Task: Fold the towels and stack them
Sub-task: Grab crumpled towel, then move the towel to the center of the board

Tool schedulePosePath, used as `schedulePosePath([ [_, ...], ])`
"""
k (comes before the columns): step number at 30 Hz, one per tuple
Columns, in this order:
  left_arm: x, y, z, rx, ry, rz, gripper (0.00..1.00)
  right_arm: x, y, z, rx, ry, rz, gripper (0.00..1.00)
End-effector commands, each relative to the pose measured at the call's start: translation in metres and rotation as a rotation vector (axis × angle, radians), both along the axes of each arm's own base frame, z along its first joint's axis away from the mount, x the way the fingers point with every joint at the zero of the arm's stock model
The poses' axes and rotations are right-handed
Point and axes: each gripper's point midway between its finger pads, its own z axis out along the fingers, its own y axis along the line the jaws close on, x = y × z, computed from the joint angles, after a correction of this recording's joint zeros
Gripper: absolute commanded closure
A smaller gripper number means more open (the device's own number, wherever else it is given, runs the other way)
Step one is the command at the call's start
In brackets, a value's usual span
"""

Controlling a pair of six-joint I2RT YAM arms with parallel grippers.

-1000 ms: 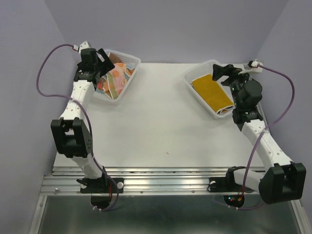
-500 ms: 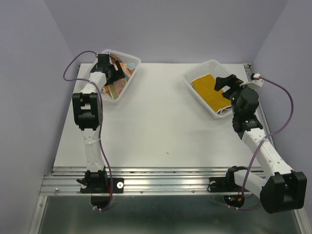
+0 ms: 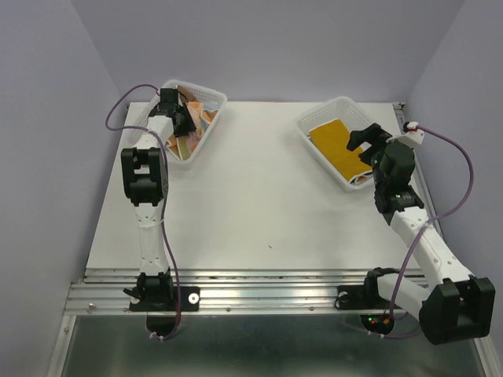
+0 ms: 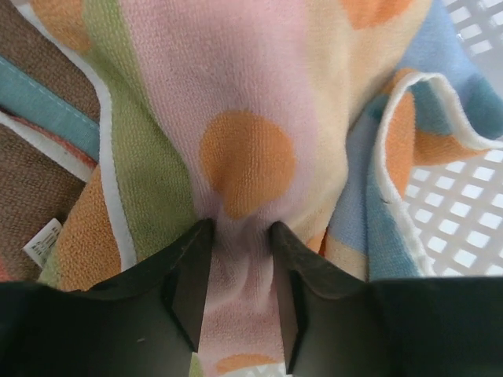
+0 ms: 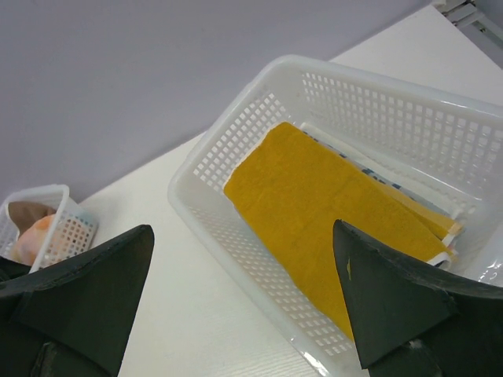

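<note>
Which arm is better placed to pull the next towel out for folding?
Left. The left gripper is shut on the pastel spotted towel in the left basket. The right gripper hangs open by the other basket, holding nothing.

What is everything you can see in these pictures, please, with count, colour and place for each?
Table: 1, white, under everything.
Left basket: 1, white mesh, far left corner.
Right basket: 1, white mesh, far right.
Pastel spotted towel: 1, pink, green and cream with orange dots, in the left basket.
Brown towel: 1, brown with teal edge, left basket.
Light blue towel: 1, orange dots, left basket.
Mustard towel: 1, folded, on top in the right basket; edges of other towels show beneath.
Cables: 2, purple, one per arm.
Left gripper: black, shut on the pastel spotted towel.
Right gripper: black, open, empty, near the right basket.
</note>
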Motion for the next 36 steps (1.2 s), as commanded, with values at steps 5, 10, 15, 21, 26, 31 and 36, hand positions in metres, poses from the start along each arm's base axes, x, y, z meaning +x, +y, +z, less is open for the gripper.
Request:
schedulePosePath([
  [5, 0.002, 0.0, 0.033, -0.005, -0.044, -0.007, 1.0, -0.013, -0.011, 0.01, 0.011, -0.045, -0.047, 0.0],
  [10, -0.006, 0.002, 0.056, 0.008, -0.069, -0.005, 1.0, -0.013, -0.012, 0.007, 0.012, -0.04, -0.056, 0.0],
  [15, -0.022, 0.003, 0.115, 0.011, -0.154, -0.005, 1.0, -0.015, -0.008, 0.008, 0.014, -0.036, -0.029, 0.0],
  [21, -0.055, 0.004, 0.208, 0.006, -0.308, 0.012, 1.0, -0.025, -0.003, 0.011, 0.021, -0.056, 0.002, 0.0],
  [26, -0.093, -0.014, 0.292, -0.025, -0.469, -0.03, 1.0, -0.034, 0.0, 0.015, 0.027, -0.077, 0.025, 0.0],
  [31, -0.135, -0.04, 0.358, -0.055, -0.608, -0.081, 1.0, -0.043, 0.003, 0.02, 0.035, -0.102, 0.049, 0.0],
  [36, -0.198, -0.106, 0.402, -0.106, -0.739, -0.242, 1.0, -0.05, 0.014, 0.014, 0.05, -0.093, 0.107, 0.0],
])
